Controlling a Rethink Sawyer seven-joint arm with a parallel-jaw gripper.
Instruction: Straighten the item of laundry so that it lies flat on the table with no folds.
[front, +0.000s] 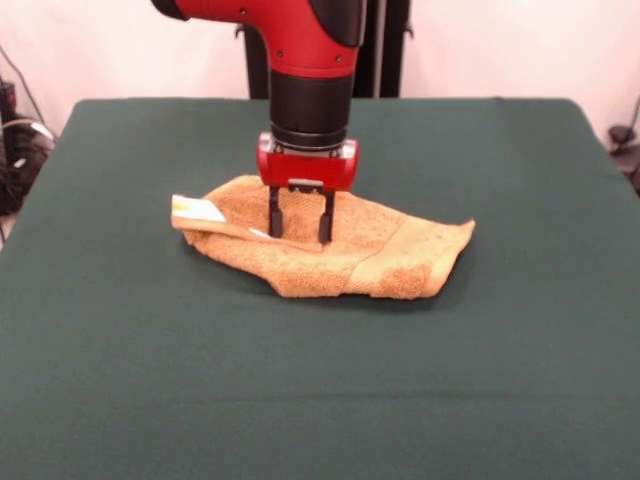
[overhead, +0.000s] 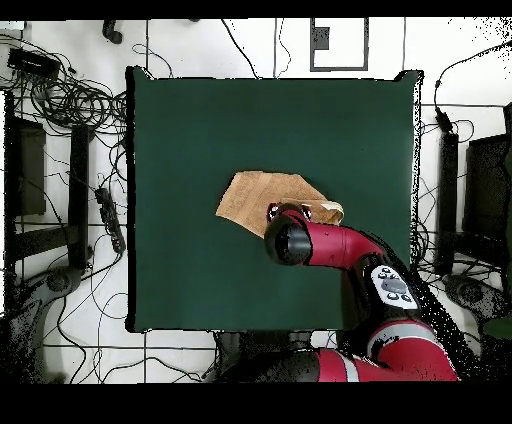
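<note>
The orange-tan towel (front: 345, 255) lies crumpled and folded near the middle of the dark green table (front: 320, 390). Its left end is folded over, with the white label (front: 197, 209) showing on top. A smoother woven band runs near its right end. My gripper (front: 299, 233) points straight down over the towel's left-centre, its two black fingers (front: 325, 228) spread apart with the tips touching or just above the cloth. In the overhead view the arm covers the gripper, and the towel (overhead: 258, 194) shows partly from under it.
The table's edges (overhead: 134, 200) are far from the towel on all sides. Cables and black equipment (overhead: 60, 180) lie on the floor around the table. The robot's pedestal (front: 380, 50) stands behind the table's far edge.
</note>
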